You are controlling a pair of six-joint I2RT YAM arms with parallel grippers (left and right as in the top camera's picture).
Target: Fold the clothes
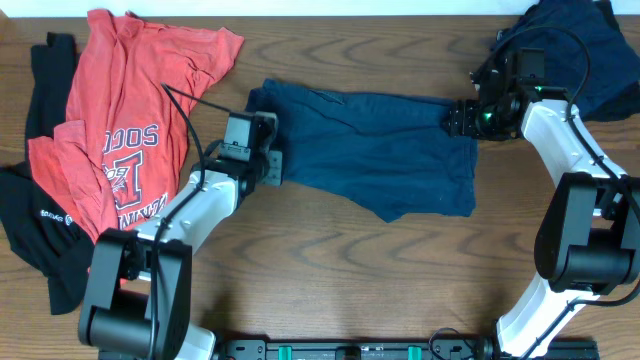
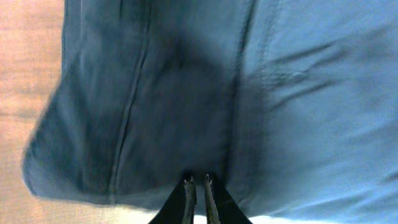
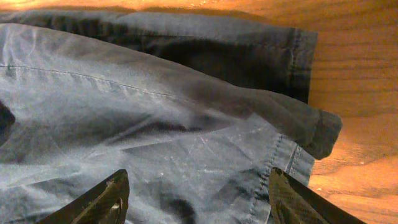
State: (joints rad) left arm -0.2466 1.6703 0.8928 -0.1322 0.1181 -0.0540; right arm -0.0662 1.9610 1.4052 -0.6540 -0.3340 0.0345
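Left pincer [image 2: 197,186] pinched shut; right pincer [image 3: 198,177] spread wide.

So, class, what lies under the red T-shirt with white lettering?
A black fabric garment shows past the left edge of the red T-shirt, on the wooden table. How far it runs beneath is covered.

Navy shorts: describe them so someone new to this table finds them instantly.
Start at the middle of the wooden table. The navy shorts lie there. Unlike the red T-shirt and black garment at the left edge and the dark heap top right, they are spread flat and alone.
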